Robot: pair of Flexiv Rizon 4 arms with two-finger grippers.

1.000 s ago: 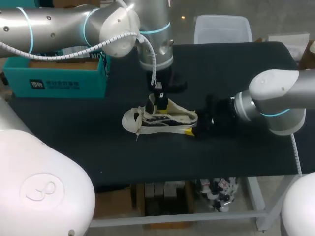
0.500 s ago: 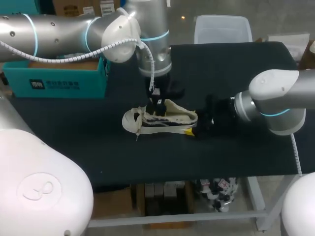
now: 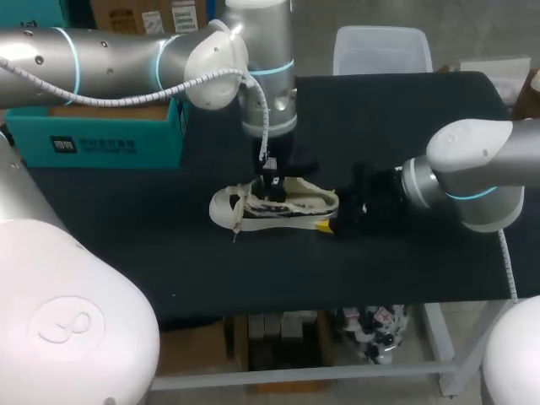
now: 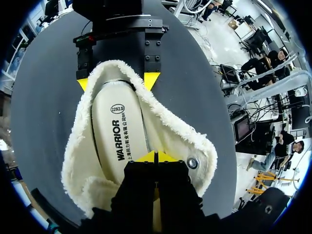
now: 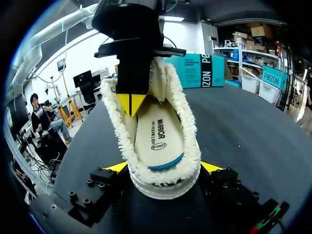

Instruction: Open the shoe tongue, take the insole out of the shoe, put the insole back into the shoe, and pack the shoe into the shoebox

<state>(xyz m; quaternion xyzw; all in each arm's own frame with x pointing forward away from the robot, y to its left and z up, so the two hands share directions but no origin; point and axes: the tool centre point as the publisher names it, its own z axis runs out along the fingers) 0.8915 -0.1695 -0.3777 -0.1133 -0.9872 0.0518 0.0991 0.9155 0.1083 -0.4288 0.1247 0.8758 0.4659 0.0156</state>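
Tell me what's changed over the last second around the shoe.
The left pincer has dipped lower into the shoe, hiding its yellow tips from overhead. The shoe, the right pincer at its heel and the shoebox stayed put.

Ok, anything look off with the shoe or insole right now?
Nothing stands out. The shoe sits upright on the table, heel clamped by the right end effector; the insole lies flat inside, and the left end effector is shut above it.
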